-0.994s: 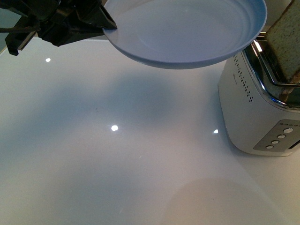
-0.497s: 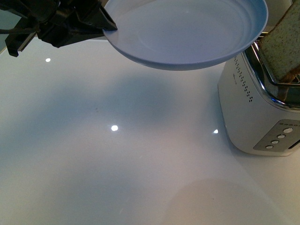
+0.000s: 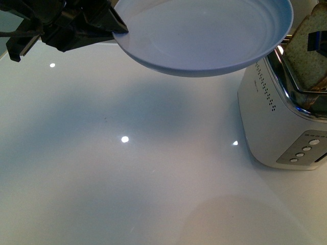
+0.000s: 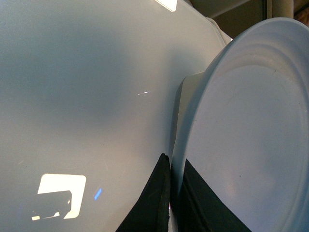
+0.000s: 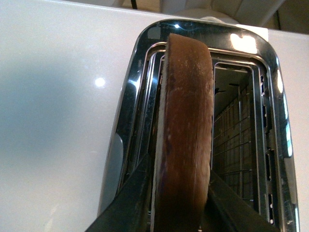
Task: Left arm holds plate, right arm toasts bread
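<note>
Two-arm toasting set-up, seen from the front and from both wrists. The left gripper point(image 3: 115, 25), black with angular pointed jaws, enters from the upper left of the front view and is clenched on the rim of the plate point(image 3: 204, 35); the left wrist view shows that rim pinched edgewise between the two dark jaws, one on either side of it. The plate, pale blue-grey with faint concentric rings, is held in the air above the white glossy table point(image 3: 127, 178), casts a soft shadow on it, and carries nothing. Its far edge reaches over the near top corner of the toaster point(image 3: 276, 127), a white housing with a chrome top, a perforated side and a row of round buttons on its front panel. The bread point(image 3: 305, 51), a light brown slice with a darker crust, stands tilted at the toaster's top, its lower end inside the wire frame of one slot and its upper part well clear of it. In the right wrist view the right gripper point(image 5: 181, 205) is opening around the slice, one dark finger point(image 5: 133, 195) beside each face; the neighbouring slot point(image 5: 234, 125) is open, its wire cage exposed.
</note>
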Action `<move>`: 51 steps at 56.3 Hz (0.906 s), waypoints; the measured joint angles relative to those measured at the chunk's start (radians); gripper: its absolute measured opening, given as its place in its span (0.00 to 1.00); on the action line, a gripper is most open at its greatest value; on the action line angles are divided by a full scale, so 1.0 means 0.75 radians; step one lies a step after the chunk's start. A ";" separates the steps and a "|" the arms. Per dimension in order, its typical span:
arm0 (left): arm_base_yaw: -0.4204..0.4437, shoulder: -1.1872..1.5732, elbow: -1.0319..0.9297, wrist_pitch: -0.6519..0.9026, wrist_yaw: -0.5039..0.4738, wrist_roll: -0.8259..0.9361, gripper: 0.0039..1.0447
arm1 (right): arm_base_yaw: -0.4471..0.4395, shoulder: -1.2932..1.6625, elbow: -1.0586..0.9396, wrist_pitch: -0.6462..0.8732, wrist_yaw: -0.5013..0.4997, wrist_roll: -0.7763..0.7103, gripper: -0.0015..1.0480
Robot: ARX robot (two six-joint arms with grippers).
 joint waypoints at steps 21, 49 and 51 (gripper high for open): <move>0.003 -0.001 -0.001 0.004 0.006 0.001 0.02 | -0.094 -0.389 -0.167 0.024 -0.107 0.153 0.88; 0.007 -0.018 -0.030 0.011 -0.001 0.017 0.02 | -0.199 -0.740 -0.406 0.326 -0.148 0.136 0.76; 0.007 -0.019 -0.030 0.013 -0.001 0.021 0.02 | -0.203 -0.759 -0.467 0.432 -0.145 0.101 0.70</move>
